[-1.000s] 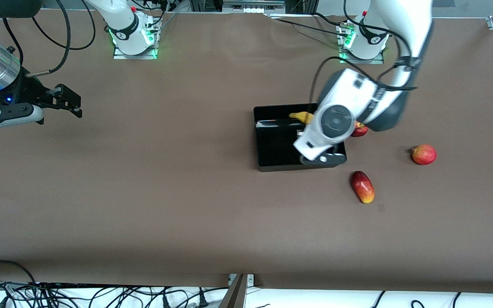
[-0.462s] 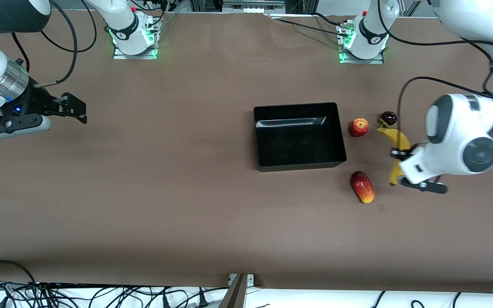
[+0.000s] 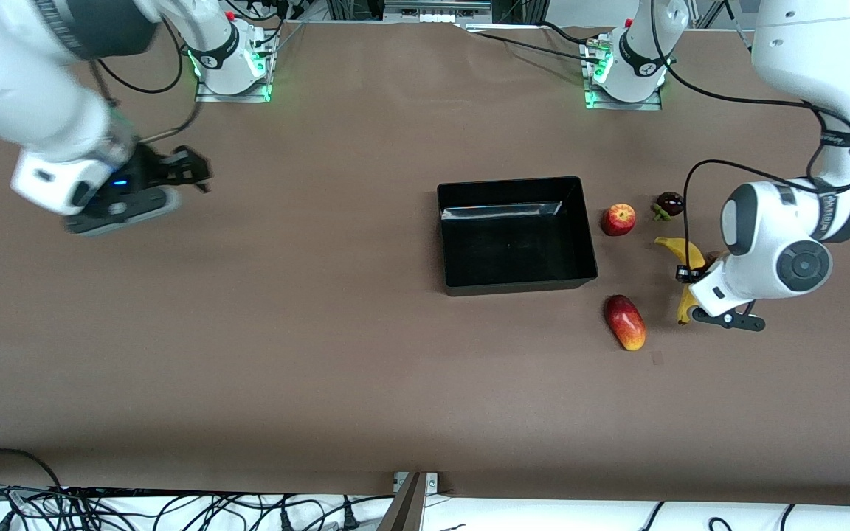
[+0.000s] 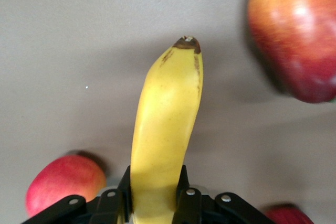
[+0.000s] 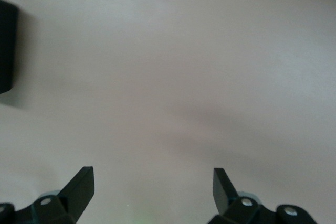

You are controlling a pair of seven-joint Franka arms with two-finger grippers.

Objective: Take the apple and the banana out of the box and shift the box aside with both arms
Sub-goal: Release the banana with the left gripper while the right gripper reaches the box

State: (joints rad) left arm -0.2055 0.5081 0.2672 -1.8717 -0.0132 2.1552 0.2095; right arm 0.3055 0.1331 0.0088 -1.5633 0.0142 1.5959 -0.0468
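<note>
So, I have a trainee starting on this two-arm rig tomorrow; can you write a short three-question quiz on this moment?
1. True or false: the long curved yellow banana lies inside the shallow glossy black plastic tray.
2. Which gripper is shut on a fruit? A) left gripper B) right gripper C) neither
3. Fill in: the small round red apple rests on the brown table beside the ____.

Key:
1. False; the banana is held outside the tray, over the table at the left arm's end.
2. A; the right gripper is open over bare table.
3. Tray.
</note>
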